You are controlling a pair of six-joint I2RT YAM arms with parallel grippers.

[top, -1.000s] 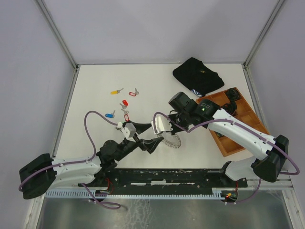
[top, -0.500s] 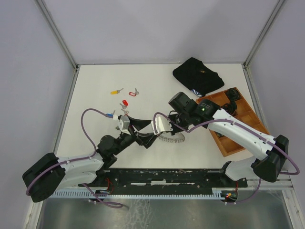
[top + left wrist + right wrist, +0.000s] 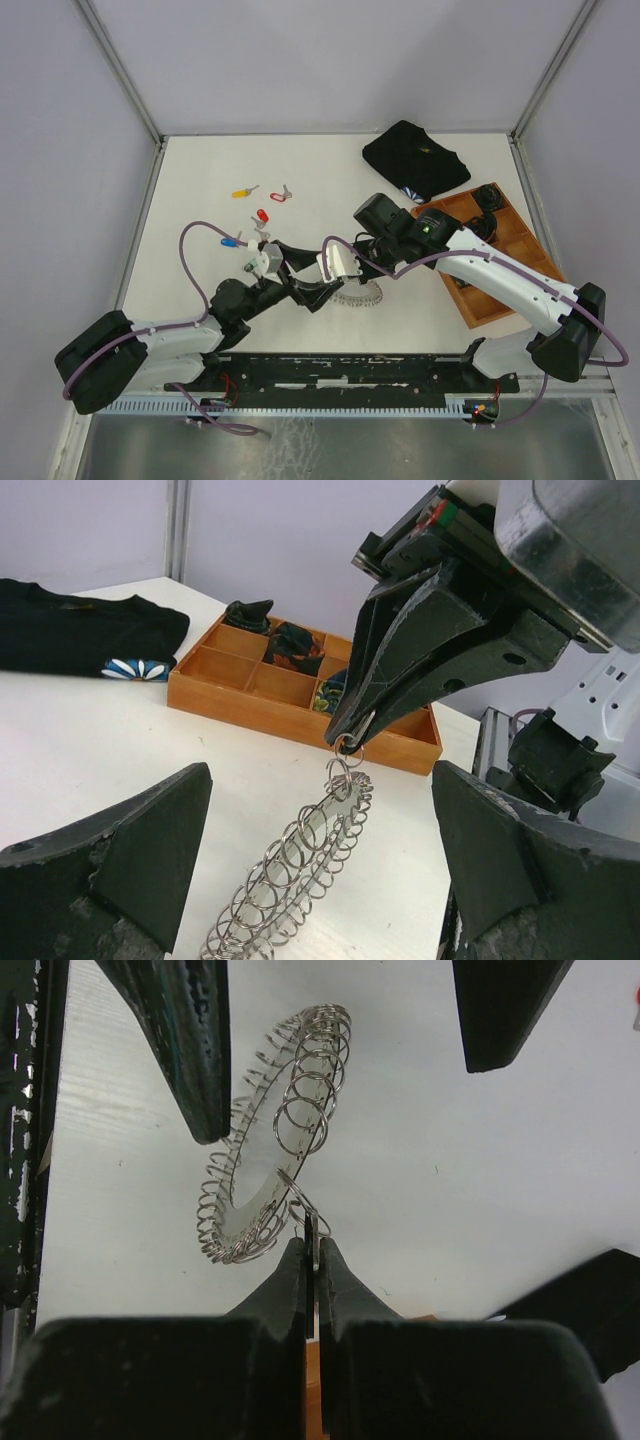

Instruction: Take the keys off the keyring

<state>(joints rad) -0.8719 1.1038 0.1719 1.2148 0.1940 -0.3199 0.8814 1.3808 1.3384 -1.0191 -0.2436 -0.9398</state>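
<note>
The keyring (image 3: pixel 360 294), a silvery ring fringed with small split rings, hangs tilted from my right gripper (image 3: pixel 340 272), which is shut on one small ring at its top edge (image 3: pixel 313 1245). In the left wrist view the keyring (image 3: pixel 300 865) hangs above the table between my left gripper's fingers (image 3: pixel 110 865), which stand wide open on either side without touching it. My left gripper (image 3: pixel 316 288) holds nothing. Loose keys lie on the far left of the table: yellow (image 3: pixel 243 191), pink-red (image 3: pixel 282 195), red (image 3: pixel 263 214), blue (image 3: pixel 230 241).
A wooden compartment tray (image 3: pixel 470 290) with dark items stands on the right, also in the left wrist view (image 3: pixel 250 695). A folded black cloth (image 3: pixel 415 158) lies at the back right. The two arms cross close together at mid-table.
My left wrist has shifted slightly toward the back and now covers a red key that lay beside it. The open left fingers stay around the keyring. The right gripper holds still.
</note>
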